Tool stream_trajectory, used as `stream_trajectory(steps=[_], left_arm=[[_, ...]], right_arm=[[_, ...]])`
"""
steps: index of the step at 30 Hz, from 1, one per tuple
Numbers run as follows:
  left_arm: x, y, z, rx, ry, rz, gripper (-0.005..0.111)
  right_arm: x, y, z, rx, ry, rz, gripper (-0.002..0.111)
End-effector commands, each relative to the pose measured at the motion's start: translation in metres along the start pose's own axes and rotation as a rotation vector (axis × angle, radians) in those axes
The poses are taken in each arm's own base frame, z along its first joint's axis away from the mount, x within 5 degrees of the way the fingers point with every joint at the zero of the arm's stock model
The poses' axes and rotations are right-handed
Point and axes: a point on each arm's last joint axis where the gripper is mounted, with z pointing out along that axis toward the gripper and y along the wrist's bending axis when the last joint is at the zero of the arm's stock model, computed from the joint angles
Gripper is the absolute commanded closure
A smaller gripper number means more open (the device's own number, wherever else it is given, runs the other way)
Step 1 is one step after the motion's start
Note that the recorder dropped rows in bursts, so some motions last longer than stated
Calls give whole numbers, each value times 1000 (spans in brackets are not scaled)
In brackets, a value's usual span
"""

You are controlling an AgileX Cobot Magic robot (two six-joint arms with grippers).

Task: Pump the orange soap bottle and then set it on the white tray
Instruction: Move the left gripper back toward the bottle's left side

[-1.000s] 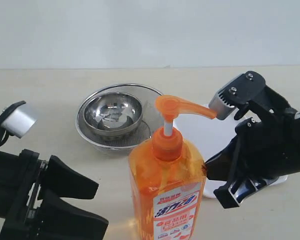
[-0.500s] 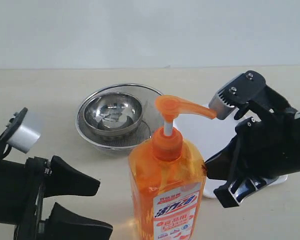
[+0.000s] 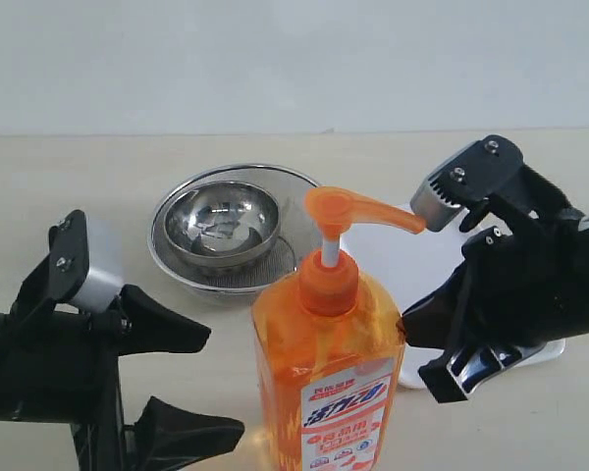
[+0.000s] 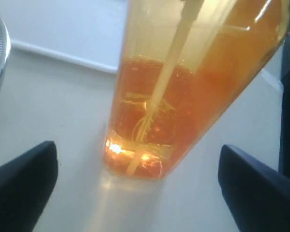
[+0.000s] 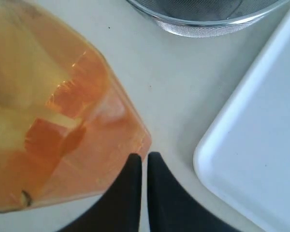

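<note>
Soap bottle (image 3: 324, 363) label (image 3: 346, 410): blue lettering on white/pink, too small to read. Bottle stands upright on table (image 3: 79, 177), in front of nested steel bowls (image 3: 221, 224), beside tray (image 3: 412, 265), not on it. Only the L wrist view shows its dip tube & base. Left gripper (image 3: 211, 385) is spread wide, pointing at bottle, apart from it. Right gripper (image 5: 139, 157) is pressed together, well above table, tips just beside bottle's corner.

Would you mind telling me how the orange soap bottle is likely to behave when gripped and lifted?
The orange soap bottle stands tall and narrow, so a push high up would probably tip it. Liquid shows inside, so likely heavyish. Its glossy plastic walls may slip or flex.
</note>
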Motion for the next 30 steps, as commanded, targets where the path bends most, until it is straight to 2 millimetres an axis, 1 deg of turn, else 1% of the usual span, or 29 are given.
stream_trajectory(steps=[1, 6, 13, 30], left_arm=[[3, -3, 8, 68, -27, -11, 23], [3, -5, 12, 120, -51, -21, 23], [1, -7, 12, 150, -73, -9, 23], [-3, -6, 12, 140, -120, 7, 23]], right_arm=[[-2, -1, -1, 9, -10, -15, 108], [-2, -1, -1, 13, -13, -15, 108], [-3, -2, -1, 23, -21, -15, 108], [-4, -2, -1, 22, -35, 4, 108]])
